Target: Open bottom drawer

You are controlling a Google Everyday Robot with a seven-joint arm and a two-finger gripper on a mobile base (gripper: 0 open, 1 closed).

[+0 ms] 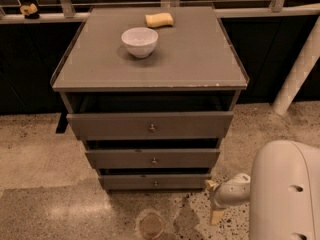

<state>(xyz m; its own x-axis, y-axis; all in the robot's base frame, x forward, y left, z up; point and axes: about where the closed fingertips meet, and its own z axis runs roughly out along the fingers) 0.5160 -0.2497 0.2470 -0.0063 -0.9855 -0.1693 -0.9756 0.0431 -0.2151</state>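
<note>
The bottom drawer (pixel 150 182) is the lowest, slimmest grey-brown front of the cabinet (pixel 150 84), with a tiny round knob (pixel 155 184) at its centre. It stands close to flush under the middle drawer (pixel 152 158). The tall top drawer (pixel 150 125) juts out a little. My gripper (pixel 214 201) hangs low over the floor, just right of the bottom drawer's right end and apart from it. Its two tan fingertips (pixel 216 217) stand apart, holding nothing. My white arm housing (pixel 285 194) fills the lower right corner.
A white bowl (pixel 139 41) and a yellow sponge (pixel 159 19) sit on the cabinet top. A white post (pixel 297 74) leans at the right. A round mark (pixel 150 224) lies on the speckled floor in front of the cabinet. A railing ledge runs behind.
</note>
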